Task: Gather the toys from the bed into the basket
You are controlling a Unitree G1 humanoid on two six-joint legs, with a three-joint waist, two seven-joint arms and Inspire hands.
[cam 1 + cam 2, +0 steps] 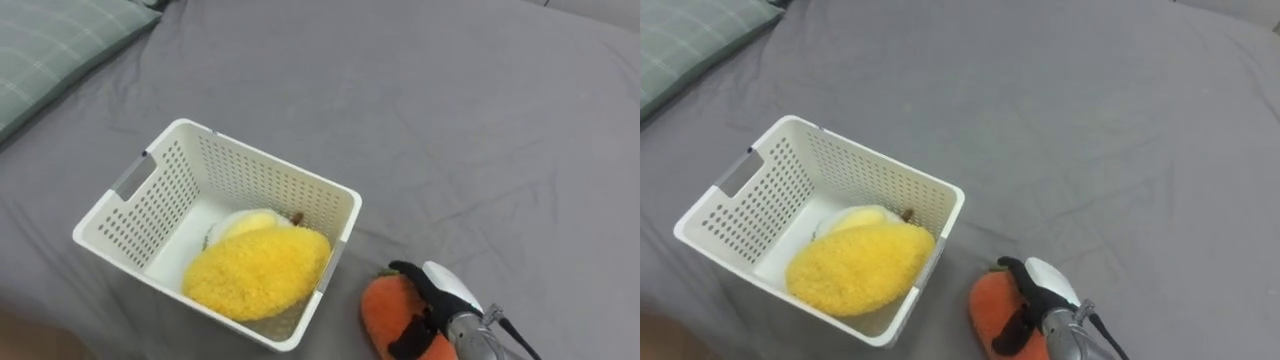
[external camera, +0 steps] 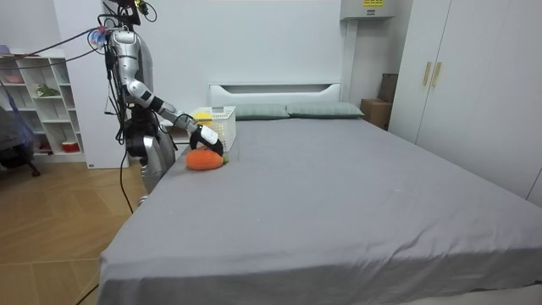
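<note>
A white perforated basket (image 1: 250, 150) stands on the grey bed (image 1: 450, 120). A fluffy yellow plush toy (image 1: 258, 272) lies inside it, over a pale toy (image 1: 240, 222) that is mostly hidden. Just right of the basket an orange plush toy (image 1: 383, 305) lies on the sheet. My right hand (image 1: 445, 290) rests on the orange toy, dark fingers curled round its top and side. In the room view I stand at the bedside on the room view's left, right hand (image 2: 206, 141) reaching down to the orange toy (image 2: 203, 161) beside the basket (image 2: 222, 127).
A green checked pillow (image 1: 50, 45) lies at the far left of the bed. The headboard (image 2: 275, 89) and two pillows are at the bed's head, a white shelf (image 2: 42, 102) stands behind me, and wardrobes (image 2: 474, 85) line the room view's right.
</note>
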